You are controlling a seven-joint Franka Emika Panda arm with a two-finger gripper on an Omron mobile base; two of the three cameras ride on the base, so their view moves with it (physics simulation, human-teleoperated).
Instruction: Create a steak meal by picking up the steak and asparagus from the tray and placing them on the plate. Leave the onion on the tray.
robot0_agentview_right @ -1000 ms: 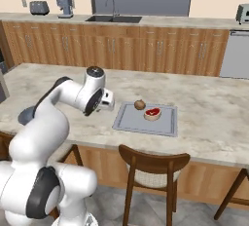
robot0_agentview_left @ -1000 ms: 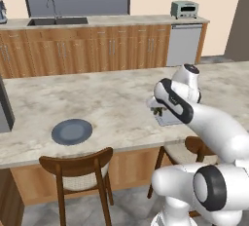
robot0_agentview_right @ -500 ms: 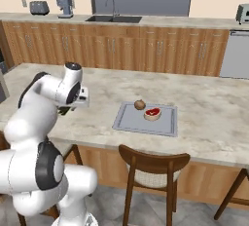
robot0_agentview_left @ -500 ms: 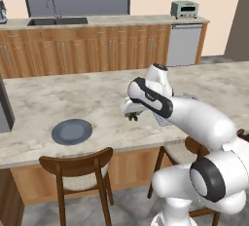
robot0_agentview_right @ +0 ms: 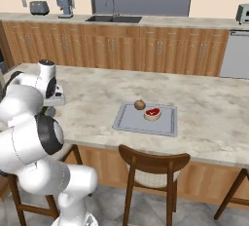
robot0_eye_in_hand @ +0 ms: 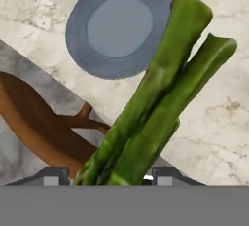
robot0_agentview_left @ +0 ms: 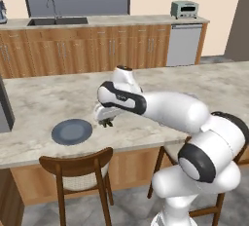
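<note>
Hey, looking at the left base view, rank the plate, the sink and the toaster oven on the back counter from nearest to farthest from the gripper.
1. The plate: on the island counter, just left of the gripper, which holds the asparagus.
2. The sink: back counter, upper left.
3. The toaster oven: back counter, far right.

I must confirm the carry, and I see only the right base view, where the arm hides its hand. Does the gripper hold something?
Observer: Yes. In the hand view the gripper is shut on the bundle of green asparagus stalks.
Operator: Where is the plate?
Observer: The round blue-grey plate lies bare on the pale marbled counter.
Operator: Is the hand above it?
Observer: Not yet. In the left base view it hangs just right of the plate's rim.
</note>
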